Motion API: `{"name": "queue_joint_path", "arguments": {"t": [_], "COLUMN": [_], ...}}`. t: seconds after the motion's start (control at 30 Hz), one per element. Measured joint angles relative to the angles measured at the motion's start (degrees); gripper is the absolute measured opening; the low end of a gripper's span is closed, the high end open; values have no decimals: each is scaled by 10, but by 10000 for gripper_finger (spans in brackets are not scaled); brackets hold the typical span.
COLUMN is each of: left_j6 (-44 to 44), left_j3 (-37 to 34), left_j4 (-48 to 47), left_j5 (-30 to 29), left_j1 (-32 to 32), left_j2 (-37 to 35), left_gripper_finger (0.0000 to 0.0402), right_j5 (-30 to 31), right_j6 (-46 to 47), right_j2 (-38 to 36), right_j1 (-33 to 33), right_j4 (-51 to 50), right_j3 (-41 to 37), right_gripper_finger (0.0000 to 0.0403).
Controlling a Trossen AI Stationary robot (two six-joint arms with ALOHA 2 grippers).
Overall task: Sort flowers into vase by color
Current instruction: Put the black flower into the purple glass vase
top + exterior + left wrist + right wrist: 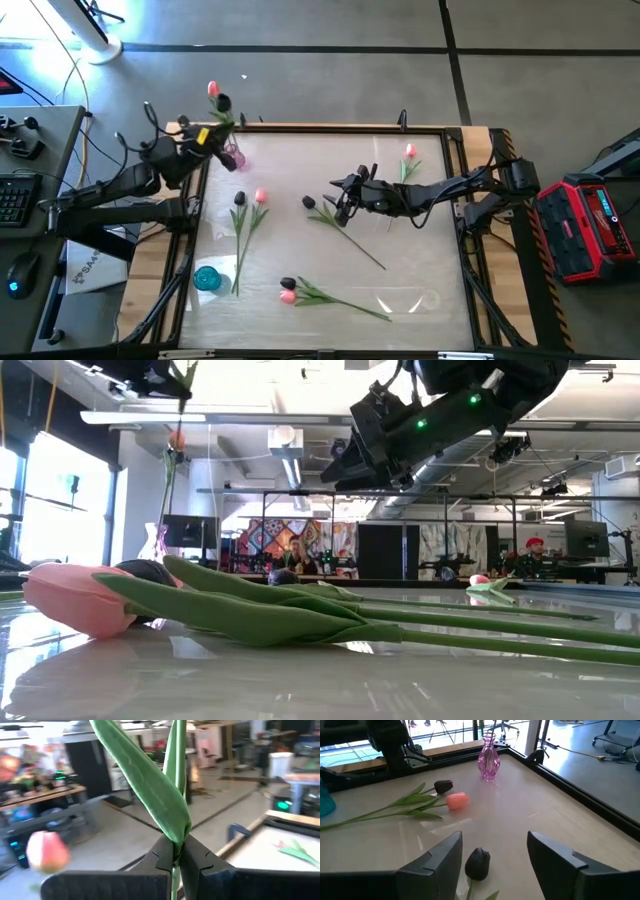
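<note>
Your table [420, 250] is cut off at six o'clock. The right claw [492, 855] hangs open over a dark tulip [478, 863] at center. At ten o'clock, the left claw [177, 855] pinches a stem [176, 755], its bloom dark, above the pink vase [488, 760].

A vase [236, 158] stands at the table's [420, 250] far left corner, a cup [207, 278] near its left edge. Flowers [247, 215] lie scattered between; the right gripper [343, 197] hangs mid-table above one tulip [310, 203].
</note>
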Motion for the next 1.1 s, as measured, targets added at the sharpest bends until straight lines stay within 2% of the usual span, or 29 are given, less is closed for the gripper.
{"name": "queue_joint_path", "arguments": {"t": [0.17, 0.73, 0.93, 1.1], "left_j6": [-3, -39, -100, -154], "left_j3": [0, 0, 0, 0], "left_j4": [0, -6, -17, -64], "left_j5": [-49, -52, -53, -53], "left_j1": [27, 101, 116, 134], "left_j2": [-9, 41, 64, 89], "left_gripper_finger": [1, 0, 2, 18], "right_j5": [0, 0, 3, 43], "right_j6": [-1, -12, -12, -4], "right_j2": [0, 0, 0, 0], "right_j1": [0, 0, 0, 0], "right_j4": [-3, -25, -35, -62], "right_j3": [0, 0, -1, -1], "right_gripper_finger": [211, 211, 211, 211]}}
